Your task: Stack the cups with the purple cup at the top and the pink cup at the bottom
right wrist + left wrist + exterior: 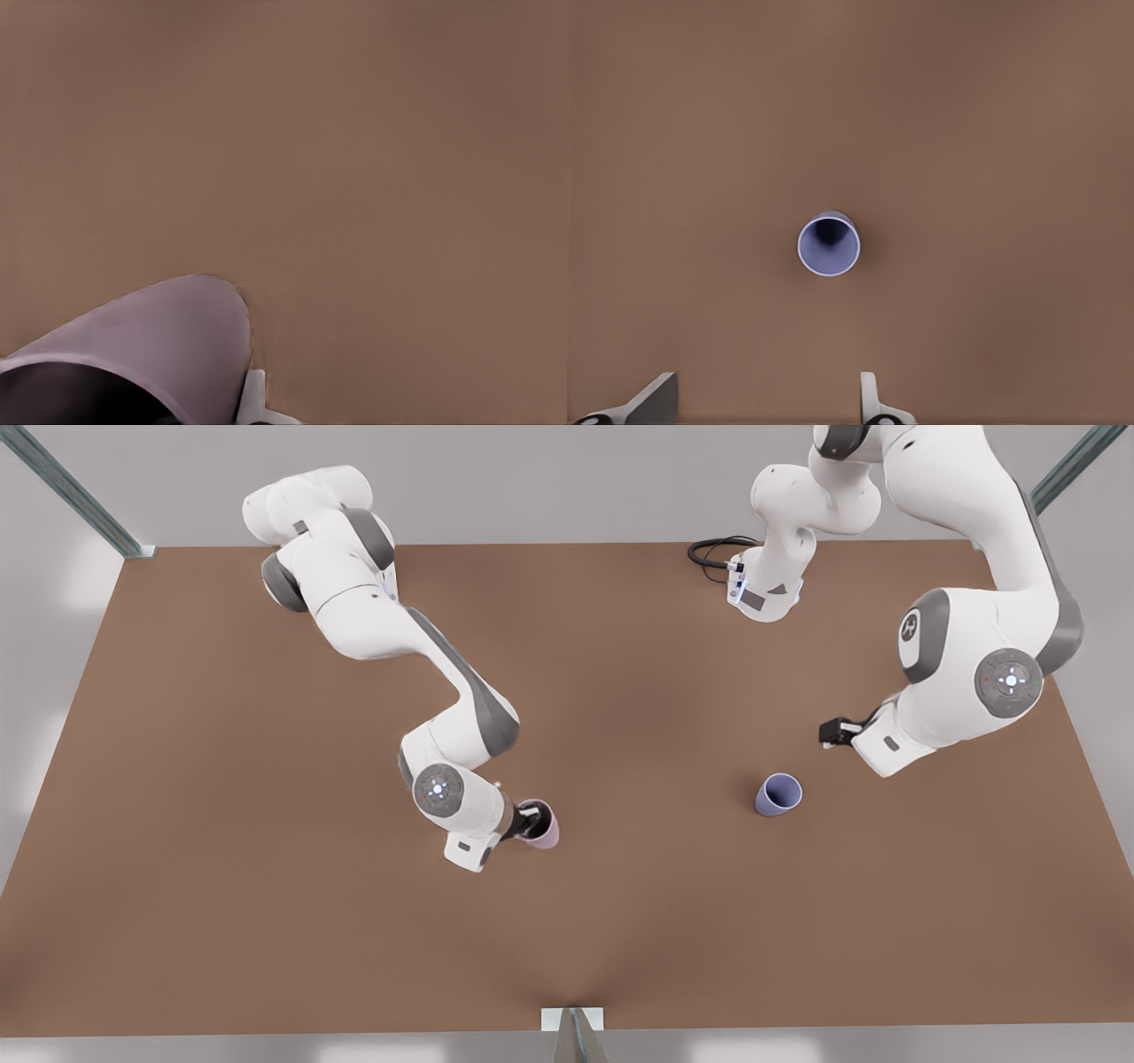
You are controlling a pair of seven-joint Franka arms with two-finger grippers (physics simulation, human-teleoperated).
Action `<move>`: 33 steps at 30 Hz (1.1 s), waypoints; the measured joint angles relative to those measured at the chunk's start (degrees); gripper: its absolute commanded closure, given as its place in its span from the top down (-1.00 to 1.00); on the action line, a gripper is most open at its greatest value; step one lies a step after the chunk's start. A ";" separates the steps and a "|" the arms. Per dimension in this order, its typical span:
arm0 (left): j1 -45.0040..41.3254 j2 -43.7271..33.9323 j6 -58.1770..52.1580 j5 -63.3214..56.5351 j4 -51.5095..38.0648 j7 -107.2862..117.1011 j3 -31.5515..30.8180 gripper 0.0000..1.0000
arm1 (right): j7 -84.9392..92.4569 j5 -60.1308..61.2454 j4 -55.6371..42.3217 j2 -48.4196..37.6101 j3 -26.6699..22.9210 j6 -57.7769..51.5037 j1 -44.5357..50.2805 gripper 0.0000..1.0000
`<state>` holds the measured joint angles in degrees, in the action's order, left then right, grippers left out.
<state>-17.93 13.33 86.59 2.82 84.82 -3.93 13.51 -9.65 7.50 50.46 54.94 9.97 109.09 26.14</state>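
- Right gripper (524, 821): clenched on the rim of the pink cup (542, 825), one finger inside the mouth and one against the outer wall (252, 394); low over the brown bench (221, 779), on the front view's left.
- Pink cup: held at the right gripper's fingertips, mouth upward; in the right wrist view, mauve wall (168, 341) close under the camera with the darker inside at the frame edge; contact of its base with the bench not discernible.
- Left gripper (833, 733): released, fingers (651, 398) spread apart with nothing between them; raised above the bench, on the front view's right.
- Purple cup (779, 794): upright on the bench, near the left gripper and below it, apart from its fingers; in the left wrist view, open mouth (828, 245) facing the camera, ahead of the fingertips.
- Cups well apart, unstacked.
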 measured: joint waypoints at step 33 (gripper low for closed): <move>2.30 10.90 45.41 6.04 30.96 0.17 -0.58 0.35 | -38.61 -0.63 -8.35 11.36 -4.14 11.98 13.65 1.00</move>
<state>-15.63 24.22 132.00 8.85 115.78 -3.76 12.93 -48.27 6.87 42.11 66.30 5.83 121.07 39.79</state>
